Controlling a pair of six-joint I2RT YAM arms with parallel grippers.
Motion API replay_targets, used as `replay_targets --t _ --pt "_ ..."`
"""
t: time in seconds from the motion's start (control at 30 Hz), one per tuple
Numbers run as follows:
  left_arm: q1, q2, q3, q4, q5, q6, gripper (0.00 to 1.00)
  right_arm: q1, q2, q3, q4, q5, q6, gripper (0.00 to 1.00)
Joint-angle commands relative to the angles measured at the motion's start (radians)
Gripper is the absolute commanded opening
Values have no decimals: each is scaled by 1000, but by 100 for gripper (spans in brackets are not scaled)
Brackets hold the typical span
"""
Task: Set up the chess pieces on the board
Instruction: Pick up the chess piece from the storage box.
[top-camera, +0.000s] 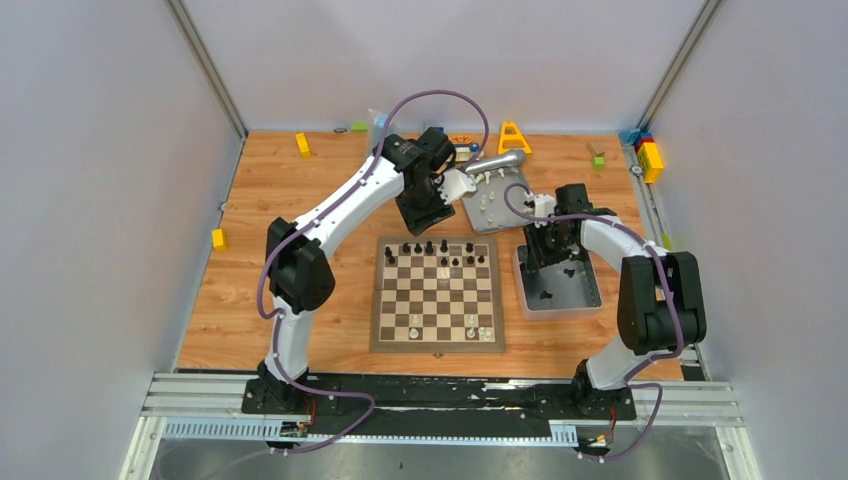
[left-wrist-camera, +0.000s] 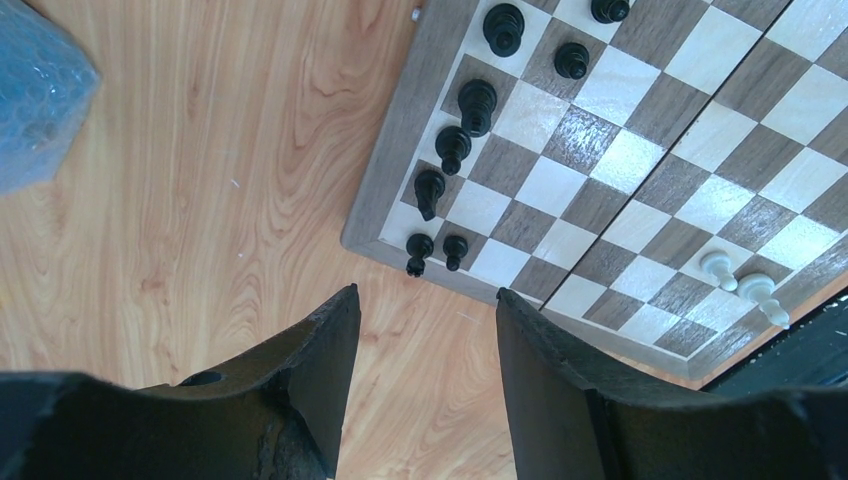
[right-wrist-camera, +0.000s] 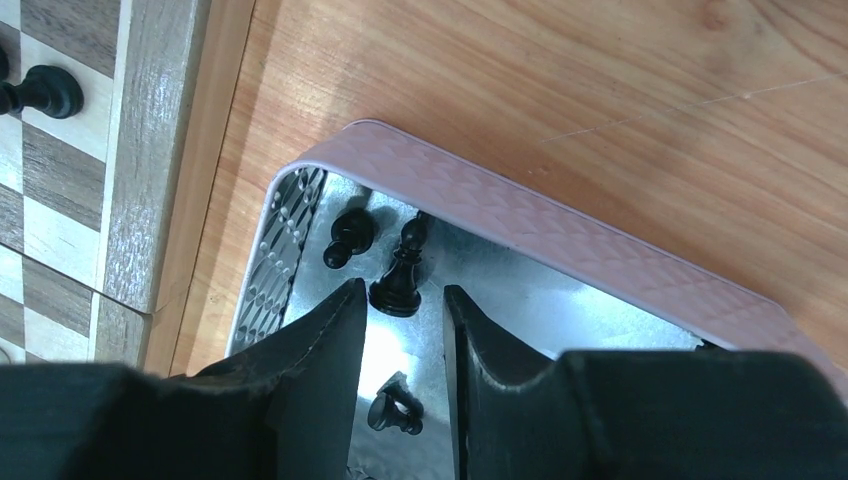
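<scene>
Board (top-camera: 440, 290) mid-table w/ chess pieces (top-camera: 443, 246) on it, tray (top-camera: 575, 290) just R, 2nd tray (top-camera: 495, 210) behind

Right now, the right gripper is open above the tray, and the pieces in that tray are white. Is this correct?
Not quite. The pieces in the tray are black, not white; the right wrist view shows this clearly. The rest holds: the right gripper is open above that tray.
</scene>
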Motion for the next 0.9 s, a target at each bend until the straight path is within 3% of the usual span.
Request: replay_targets --t 0.0,0.33,0.57,0.87 --pt "-3 -63 -13 22 6 -20 61 6 12 -3 21 13 8 34" --pt "-3 -72 -11 24 -1 -18 61 7 42 0 17 18 7 32" --pt "-2 -90 -33 42 -2 -19 61 7 17 4 13 36 -7 20" --pt "0 -208 -145 234 54 -57 61 -27 -129 21 -20 35 -54 10"
